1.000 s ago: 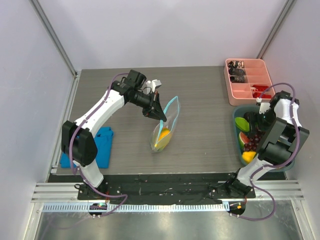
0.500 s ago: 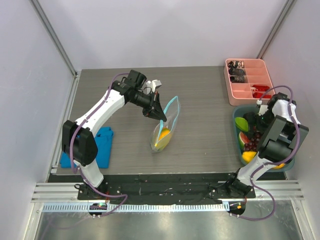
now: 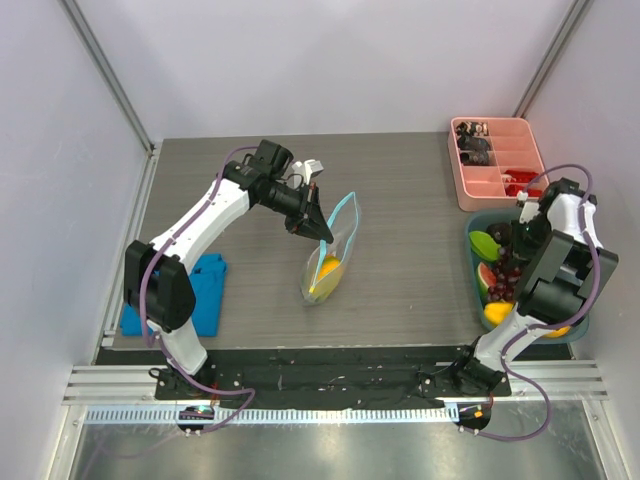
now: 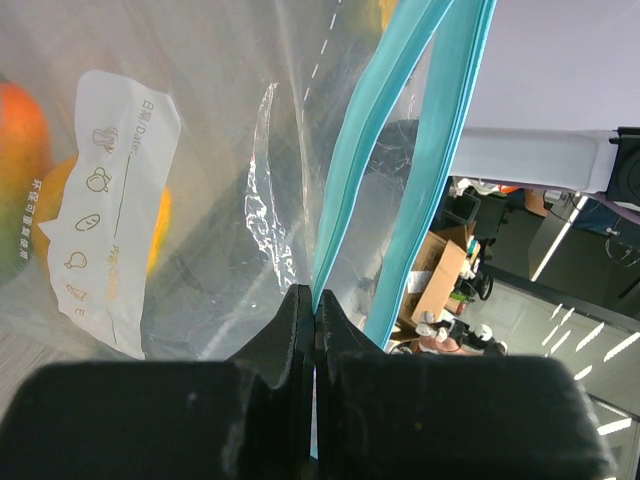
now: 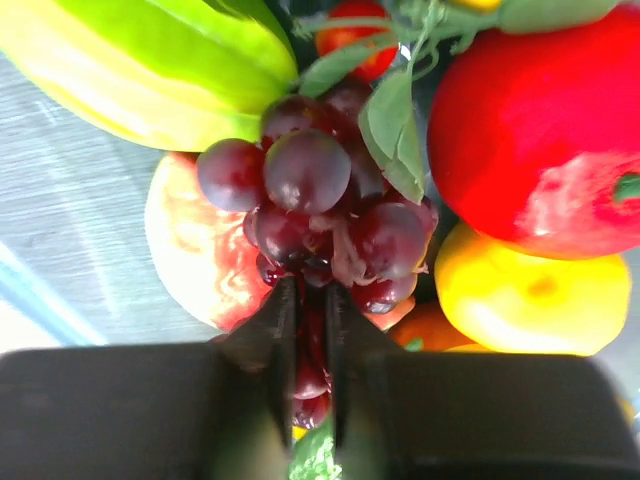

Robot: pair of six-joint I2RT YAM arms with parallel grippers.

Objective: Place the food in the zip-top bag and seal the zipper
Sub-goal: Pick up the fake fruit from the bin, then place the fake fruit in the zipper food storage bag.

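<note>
The clear zip-top bag (image 3: pixel 332 255) stands mid-table with its mouth held open. Orange and yellow fruit (image 3: pixel 327 270) lies inside it. My left gripper (image 3: pixel 316 226) is shut on one lip of the teal zipper (image 4: pixel 352 190), which runs up between its black fingers (image 4: pixel 275 335). Over the teal bowl (image 3: pixel 476 222) at the right, my right gripper (image 5: pixel 308 300) is shut on the dark purple grapes (image 5: pixel 320 205). Around the bunch lie a green-yellow fruit (image 5: pixel 150 65), a red fruit (image 5: pixel 545 140), a yellow one (image 5: pixel 520 290) and the watermelon slice (image 5: pixel 195 255).
A pink compartment tray (image 3: pixel 497 160) with small dark and red items stands at the back right, just behind the bowl. A blue cloth (image 3: pixel 203 290) lies at the left front, beside the left arm's base.
My right gripper has shut on the grapes. The left arm and the bag have stayed still.
</note>
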